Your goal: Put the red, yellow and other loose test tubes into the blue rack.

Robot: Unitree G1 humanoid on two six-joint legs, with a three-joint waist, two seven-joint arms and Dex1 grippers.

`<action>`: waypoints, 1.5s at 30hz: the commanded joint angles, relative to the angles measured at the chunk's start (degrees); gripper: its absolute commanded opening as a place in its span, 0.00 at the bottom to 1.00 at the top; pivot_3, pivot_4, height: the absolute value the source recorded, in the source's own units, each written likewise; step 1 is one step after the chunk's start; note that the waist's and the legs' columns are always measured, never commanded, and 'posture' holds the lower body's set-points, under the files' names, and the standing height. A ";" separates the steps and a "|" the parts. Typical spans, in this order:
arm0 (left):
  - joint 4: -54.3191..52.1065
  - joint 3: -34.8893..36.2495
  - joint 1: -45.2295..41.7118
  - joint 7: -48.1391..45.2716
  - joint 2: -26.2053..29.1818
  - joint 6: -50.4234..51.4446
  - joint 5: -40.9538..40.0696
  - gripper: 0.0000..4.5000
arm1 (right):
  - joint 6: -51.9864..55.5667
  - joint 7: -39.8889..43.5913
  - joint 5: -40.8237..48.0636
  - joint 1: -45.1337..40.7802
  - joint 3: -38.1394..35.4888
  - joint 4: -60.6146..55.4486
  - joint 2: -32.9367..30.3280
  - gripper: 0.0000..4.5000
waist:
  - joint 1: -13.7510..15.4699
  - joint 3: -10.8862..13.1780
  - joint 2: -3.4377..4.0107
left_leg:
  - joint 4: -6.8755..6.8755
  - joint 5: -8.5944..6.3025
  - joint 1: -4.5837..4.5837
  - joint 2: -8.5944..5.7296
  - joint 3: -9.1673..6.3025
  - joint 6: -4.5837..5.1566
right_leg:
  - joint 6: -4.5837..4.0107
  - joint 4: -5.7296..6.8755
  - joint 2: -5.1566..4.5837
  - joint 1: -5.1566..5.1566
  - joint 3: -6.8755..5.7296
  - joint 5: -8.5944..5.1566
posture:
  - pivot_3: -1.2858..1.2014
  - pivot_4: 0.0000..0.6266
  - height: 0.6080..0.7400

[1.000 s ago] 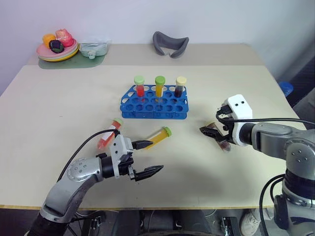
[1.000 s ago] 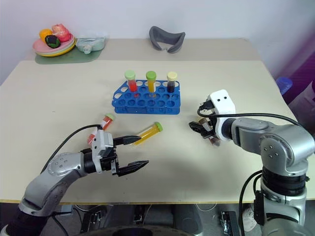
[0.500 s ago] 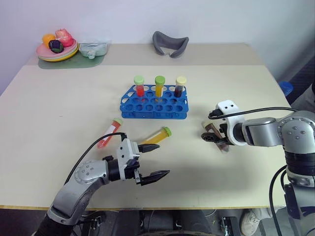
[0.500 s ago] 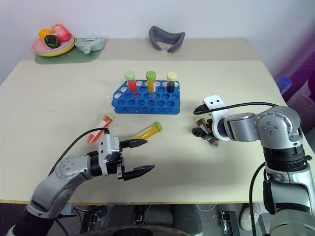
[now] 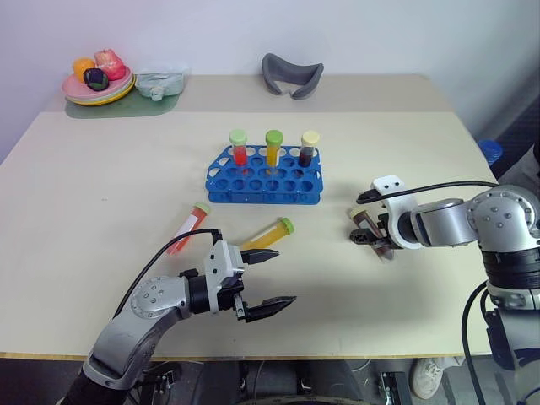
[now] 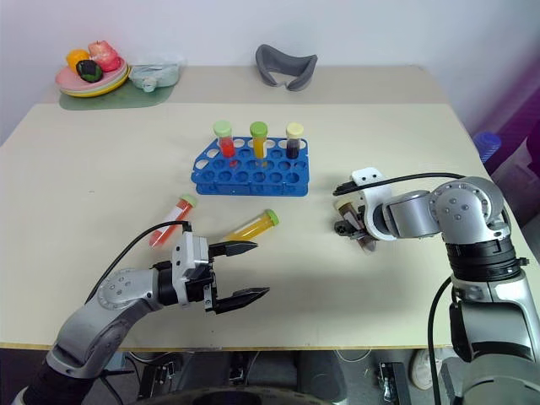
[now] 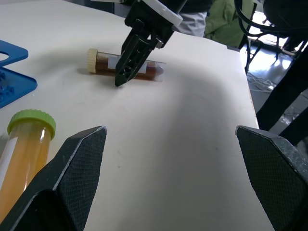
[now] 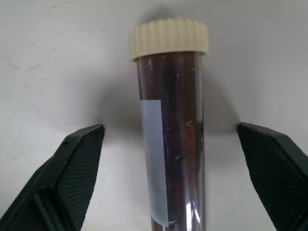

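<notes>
Rack [image 5: 264,183] holds 3 tubes, 3 seemingly loose; both grippers open, empty.

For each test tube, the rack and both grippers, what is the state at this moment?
Blue rack: upright on the table, three capped tubes standing in its back row.
Red tube: loose, lying flat.
Yellow tube: loose, lying flat.
Dark brown tube: loose, lying flat, cream cap on, between the right gripper's open fingers.
Right gripper: open, lowered over the dark brown tube, not closed on it.
Left gripper: open, holding nothing.
</notes>
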 commanded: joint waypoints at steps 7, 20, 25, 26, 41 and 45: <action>-1.47 0.52 0.28 -0.75 0.40 -1.72 -0.34 1.00 | 0.37 0.56 -1.62 -0.75 1.92 -1.07 -1.23 0.81 | 0.02 0.00 0.00 | 0.00 0.00 0.00 0.00 0.00 0.01 | 0.00 -0.01 -0.01 0.00 0.00 0.00 | 0.52 0.24 0.96; -1.88 0.44 -0.80 -0.04 0.18 -1.35 -0.29 1.00 | 0.37 2.84 -5.41 -0.13 3.37 -3.84 -2.11 0.36 | 0.10 0.00 0.00 | 0.00 -0.01 -0.01 0.00 -0.02 0.02 | 0.00 -0.02 -0.04 0.01 -0.01 0.00 | 0.52 0.24 0.96; -2.41 0.68 -1.18 0.56 0.16 -0.68 -0.65 1.00 | 0.37 4.90 -6.40 -0.81 3.70 -5.05 -2.49 0.18 | 0.13 0.00 0.00 | 0.00 -0.02 -0.02 -0.01 -0.03 0.03 | 0.00 -0.03 -0.05 0.01 -0.01 0.00 | 0.52 0.24 0.96; -2.45 0.71 -1.24 0.64 0.17 -0.61 -0.71 1.00 | 0.37 5.28 -6.61 -0.88 3.68 -5.26 -2.48 0.18 | 0.12 0.00 0.00 | 0.00 -0.02 -0.02 -0.01 -0.03 0.03 | 0.00 -0.03 -0.05 0.01 -0.01 0.00 | 0.52 0.24 0.96; -2.31 2.17 -1.43 3.42 -1.26 0.67 -2.23 1.00 | -47.61 32.09 -31.05 9.09 -1.45 -24.57 8.79 0.18 | 0.01 0.01 -0.01 | 0.14 0.00 -0.76 -0.01 -0.11 0.01 | 0.05 -0.01 0.02 -0.67 -0.05 0.03 | 0.52 0.24 0.96; -2.85 2.22 -0.86 3.93 -1.42 0.88 -2.53 1.00 | -60.40 33.07 -40.13 11.44 0.03 -19.02 18.22 0.18 | 0.14 0.01 0.01 | 0.13 0.11 -0.71 -0.01 -0.11 -0.18 | 0.04 0.04 0.05 -0.64 -0.06 0.03 | 0.52 0.24 0.96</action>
